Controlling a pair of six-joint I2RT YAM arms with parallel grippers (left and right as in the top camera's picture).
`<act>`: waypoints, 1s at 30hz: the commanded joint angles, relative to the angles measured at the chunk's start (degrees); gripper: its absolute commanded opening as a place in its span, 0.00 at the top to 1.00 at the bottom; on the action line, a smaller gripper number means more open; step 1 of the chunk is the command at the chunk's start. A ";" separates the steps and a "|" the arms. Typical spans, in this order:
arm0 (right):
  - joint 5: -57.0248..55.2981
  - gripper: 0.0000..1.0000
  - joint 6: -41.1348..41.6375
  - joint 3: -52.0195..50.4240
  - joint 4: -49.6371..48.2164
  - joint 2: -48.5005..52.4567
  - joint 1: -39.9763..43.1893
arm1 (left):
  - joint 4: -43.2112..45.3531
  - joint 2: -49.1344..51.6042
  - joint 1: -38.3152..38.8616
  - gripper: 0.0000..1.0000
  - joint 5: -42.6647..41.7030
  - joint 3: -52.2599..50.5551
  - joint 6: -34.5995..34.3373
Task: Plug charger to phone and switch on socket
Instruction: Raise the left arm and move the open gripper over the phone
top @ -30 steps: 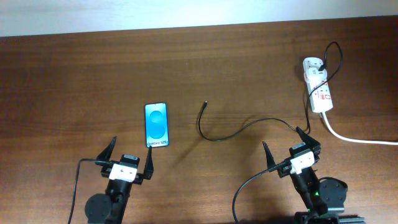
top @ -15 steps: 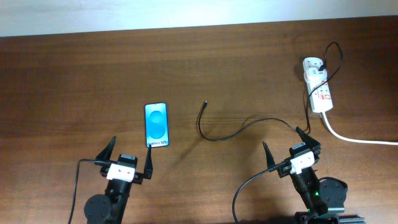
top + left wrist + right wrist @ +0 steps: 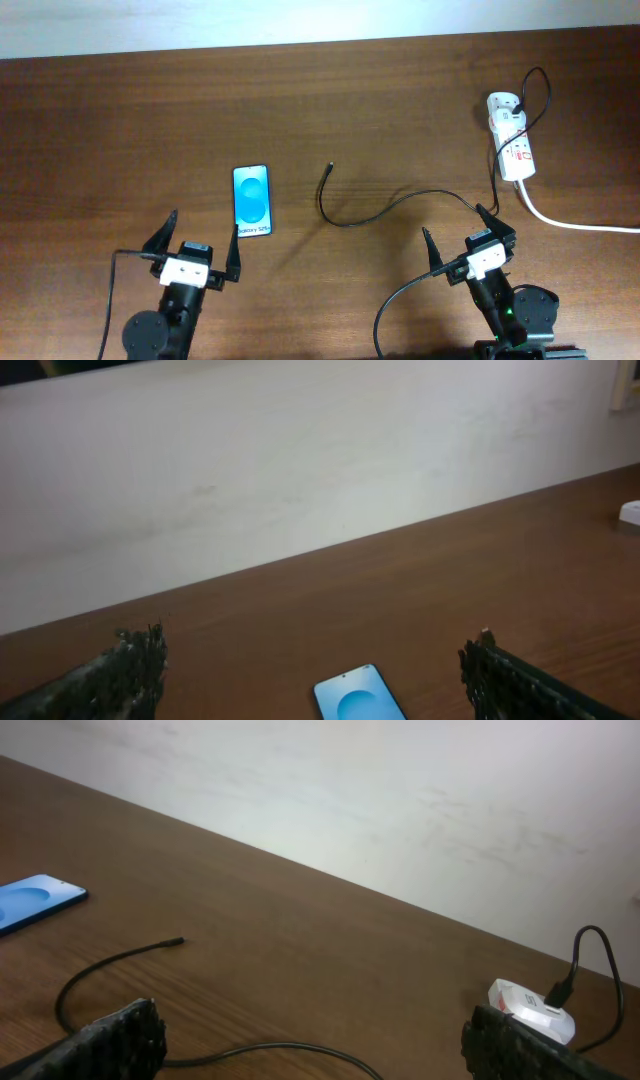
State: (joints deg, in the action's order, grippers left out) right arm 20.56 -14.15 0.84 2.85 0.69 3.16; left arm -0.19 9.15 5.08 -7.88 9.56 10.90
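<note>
The phone (image 3: 252,201) lies flat left of centre, blue screen up; in the left wrist view the phone (image 3: 358,701) shows at the bottom edge. The charger cable (image 3: 336,221) snakes across the table, its small tip (image 3: 329,168) lying loose to the right of the phone, apart from it. The white socket (image 3: 510,140) sits at the far right with a black plug in it. My left gripper (image 3: 205,228) stands open just in front of the phone. My right gripper (image 3: 453,220) is open over the cable's far stretch, holding nothing. The right wrist view shows the charger cable (image 3: 100,965) and the socket (image 3: 530,1005).
A thick white cord (image 3: 570,223) runs from the socket off the right edge. The pale wall (image 3: 300,480) rises behind the table's far edge. Each arm's own black cable (image 3: 400,292) loops near its base.
My left arm has shifted a little to the left, its gripper still open. The right arm, the phone and the charger have not moved.
</note>
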 commanded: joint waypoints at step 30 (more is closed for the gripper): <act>-0.28 0.01 -0.20 -0.52 -0.09 -0.48 -0.52 | -0.24 44.59 0.13 0.01 -4.46 30.97 -0.57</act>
State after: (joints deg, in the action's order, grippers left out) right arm 20.56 -14.15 0.84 2.85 0.69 3.16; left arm -0.43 48.38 5.08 -8.84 34.74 10.87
